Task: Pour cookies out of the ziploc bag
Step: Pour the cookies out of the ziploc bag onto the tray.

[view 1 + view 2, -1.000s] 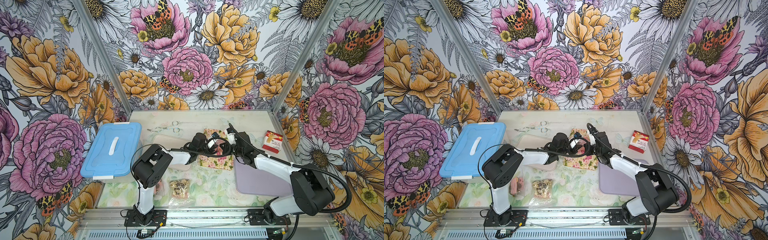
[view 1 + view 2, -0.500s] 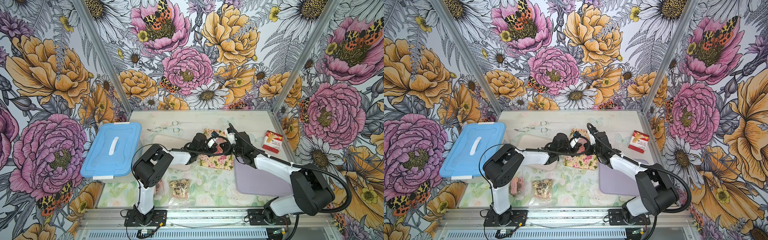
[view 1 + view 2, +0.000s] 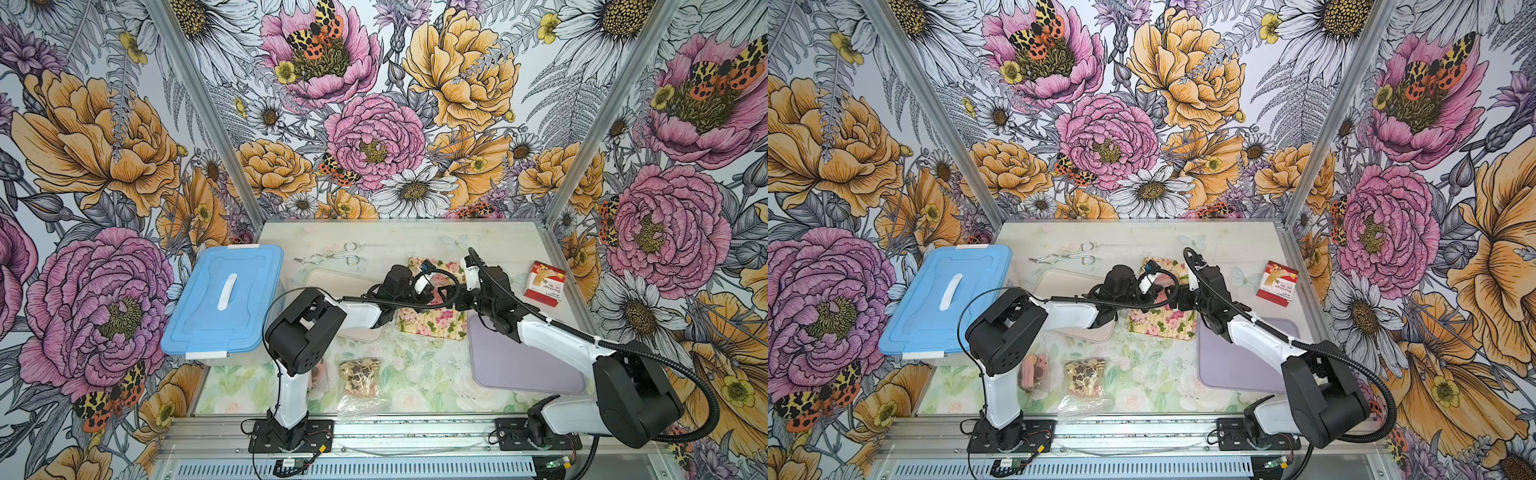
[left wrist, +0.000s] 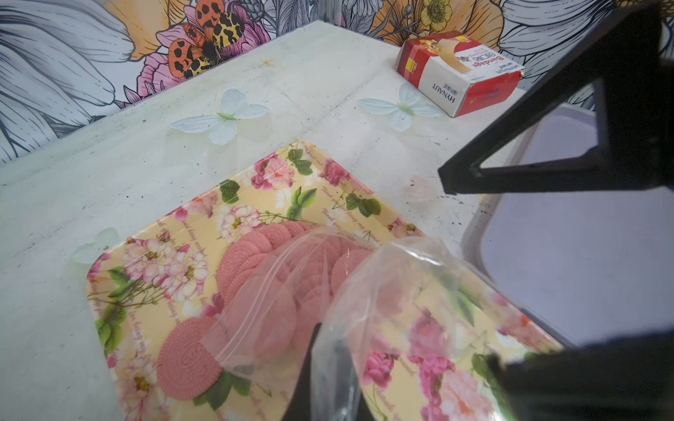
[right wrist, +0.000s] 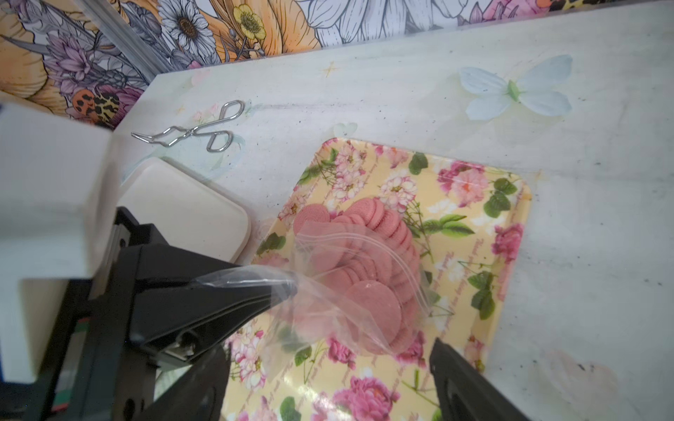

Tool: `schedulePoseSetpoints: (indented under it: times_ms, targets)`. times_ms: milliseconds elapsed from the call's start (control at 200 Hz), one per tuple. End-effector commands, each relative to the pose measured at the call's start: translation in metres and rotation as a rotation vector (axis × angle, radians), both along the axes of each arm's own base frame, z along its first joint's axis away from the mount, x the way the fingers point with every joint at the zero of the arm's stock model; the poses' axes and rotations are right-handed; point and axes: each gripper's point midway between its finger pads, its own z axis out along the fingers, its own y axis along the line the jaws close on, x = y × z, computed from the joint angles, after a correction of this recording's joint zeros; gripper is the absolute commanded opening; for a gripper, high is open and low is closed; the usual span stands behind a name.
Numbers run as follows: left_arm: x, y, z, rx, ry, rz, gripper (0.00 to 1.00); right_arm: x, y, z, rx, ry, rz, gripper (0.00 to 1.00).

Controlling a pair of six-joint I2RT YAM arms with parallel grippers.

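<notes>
Several pink round cookies (image 4: 248, 255) lie heaped on the yellow floral tray (image 4: 146, 255), partly under the mouth of the clear ziploc bag (image 4: 364, 291). My left gripper (image 4: 328, 335) is shut on one end of the bag and holds it slanted over the tray. The right wrist view shows its closed tips (image 5: 291, 288) pinching the plastic. My right gripper (image 5: 328, 359) stands open just beside the bag, with nothing between its fingers. In a top view both grippers (image 3: 432, 286) (image 3: 451, 297) meet above the tray (image 3: 432, 328).
Two more filled bags (image 3: 359, 374) (image 3: 1034, 370) lie near the front edge. A blue-lidded box (image 3: 224, 299) stands at the left, with metal tongs (image 3: 332, 257) and a beige tray (image 3: 332, 278) behind the left arm. On the right are a lilac tray (image 3: 519, 361) and a red box (image 3: 544, 282).
My right gripper has opened and let go of the bag. The left gripper has closed on the bag. Both arms have hardly moved.
</notes>
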Motion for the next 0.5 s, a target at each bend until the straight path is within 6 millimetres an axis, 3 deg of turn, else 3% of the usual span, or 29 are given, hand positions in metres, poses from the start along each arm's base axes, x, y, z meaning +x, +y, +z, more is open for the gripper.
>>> schedulePoseSetpoints:
  times_ms: [0,300,495]
  targets:
    - [0.011,-0.001,0.028,-0.058,-0.038,0.024,0.0,-0.001,-0.006,0.003,0.003,0.005,-0.019,0.94]
    - [0.011,0.001,0.039,-0.077,-0.048,0.026,0.0,0.004,-0.005,-0.014,-0.027,0.05,0.0,0.93]
    - [0.009,0.001,0.051,-0.111,-0.063,0.016,0.0,0.004,-0.003,-0.015,-0.026,0.053,0.012,0.93]
